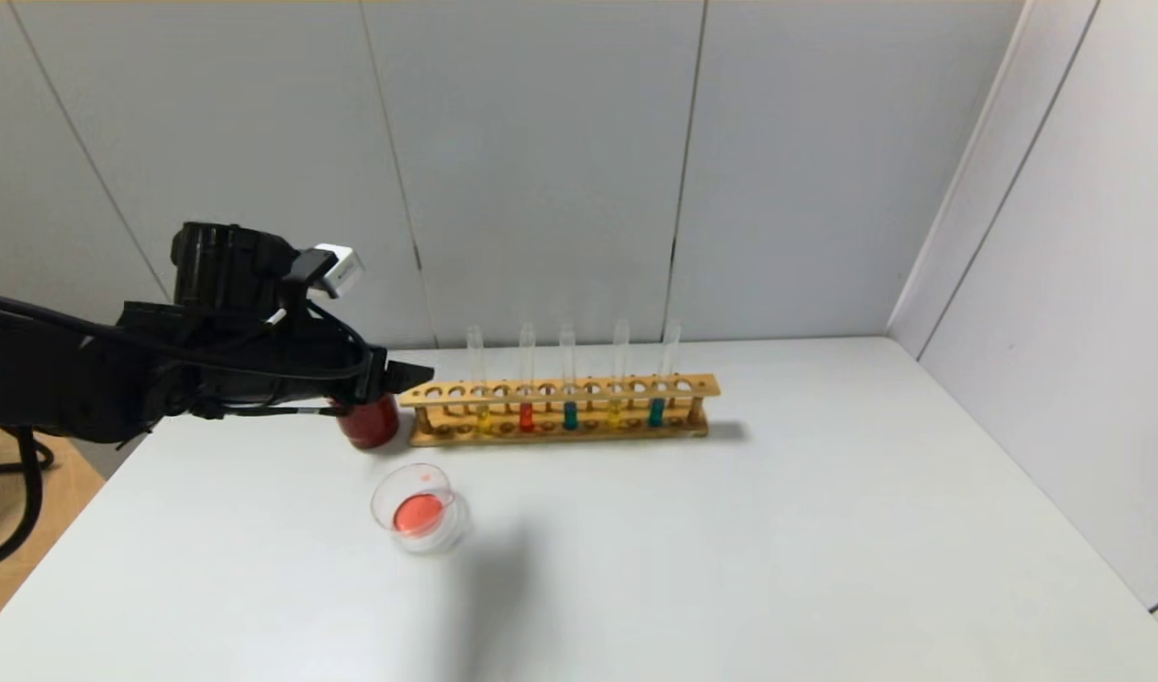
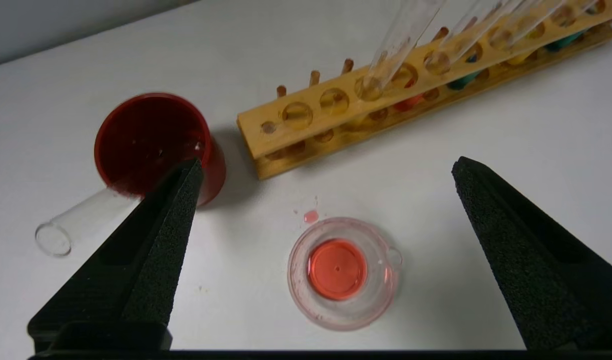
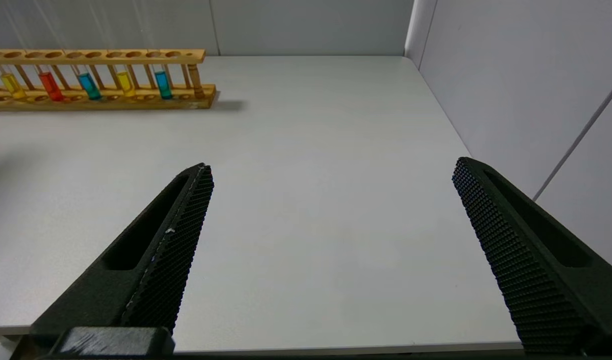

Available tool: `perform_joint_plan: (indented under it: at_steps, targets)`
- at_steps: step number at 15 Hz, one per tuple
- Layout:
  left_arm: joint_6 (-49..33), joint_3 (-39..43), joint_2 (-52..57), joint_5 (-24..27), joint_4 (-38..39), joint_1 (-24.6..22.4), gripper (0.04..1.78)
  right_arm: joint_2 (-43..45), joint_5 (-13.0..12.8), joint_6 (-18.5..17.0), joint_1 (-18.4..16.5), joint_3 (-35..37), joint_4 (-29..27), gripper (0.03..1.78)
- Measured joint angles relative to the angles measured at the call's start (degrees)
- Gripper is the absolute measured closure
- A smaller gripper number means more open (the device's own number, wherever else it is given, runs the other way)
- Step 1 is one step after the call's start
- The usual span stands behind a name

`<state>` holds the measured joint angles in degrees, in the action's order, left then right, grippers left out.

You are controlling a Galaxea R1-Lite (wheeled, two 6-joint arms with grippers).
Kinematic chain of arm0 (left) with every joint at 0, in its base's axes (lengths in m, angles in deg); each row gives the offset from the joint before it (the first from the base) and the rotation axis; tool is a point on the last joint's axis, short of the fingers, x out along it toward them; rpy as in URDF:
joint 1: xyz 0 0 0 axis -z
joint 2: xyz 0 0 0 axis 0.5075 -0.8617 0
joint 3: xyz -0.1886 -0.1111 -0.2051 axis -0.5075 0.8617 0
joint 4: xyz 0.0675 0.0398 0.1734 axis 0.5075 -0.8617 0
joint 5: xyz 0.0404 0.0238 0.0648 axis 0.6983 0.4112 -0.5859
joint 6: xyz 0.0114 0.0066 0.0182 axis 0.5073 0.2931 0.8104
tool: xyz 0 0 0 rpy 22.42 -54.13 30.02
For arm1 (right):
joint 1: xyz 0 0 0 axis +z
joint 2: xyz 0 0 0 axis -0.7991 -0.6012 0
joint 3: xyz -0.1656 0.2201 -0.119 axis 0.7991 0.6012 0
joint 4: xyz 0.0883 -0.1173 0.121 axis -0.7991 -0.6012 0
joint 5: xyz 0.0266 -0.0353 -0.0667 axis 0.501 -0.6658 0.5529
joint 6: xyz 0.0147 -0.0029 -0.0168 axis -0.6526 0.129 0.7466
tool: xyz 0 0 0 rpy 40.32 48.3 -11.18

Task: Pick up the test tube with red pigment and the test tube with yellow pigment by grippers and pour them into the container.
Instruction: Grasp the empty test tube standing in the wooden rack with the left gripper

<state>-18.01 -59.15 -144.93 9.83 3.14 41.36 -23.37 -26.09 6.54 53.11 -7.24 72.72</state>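
Observation:
The container, a small clear glass dish, holds a pool of orange-red liquid and stands in front of the wooden rack. In the rack stand a test tube with red pigment and two with yellow pigment. My left gripper hangs open above the dish and holds nothing; one finger overlaps the dark red cup. In the head view the left gripper is at the rack's left end. My right gripper is open and empty over bare table, far from the rack.
An empty clear tube leans out of the dark red cup. A small red drop lies on the table beside the dish. Two teal tubes share the rack. Walls close the back and right of the white table.

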Motion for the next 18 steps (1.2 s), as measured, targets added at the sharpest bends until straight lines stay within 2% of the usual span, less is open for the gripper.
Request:
perform_joint_plan:
  at_steps: [6,18]
  targets:
    - [1.0,0.1,-6.3,0.0,11.5,2.4,0.07,0.0,0.0,0.0,0.0,0.0,0.0,0.06]
    - [0.9,-4.1,-12.4,2.0,13.5,4.1,0.07,0.0,0.0,0.0,0.0,0.0,0.0,0.06]
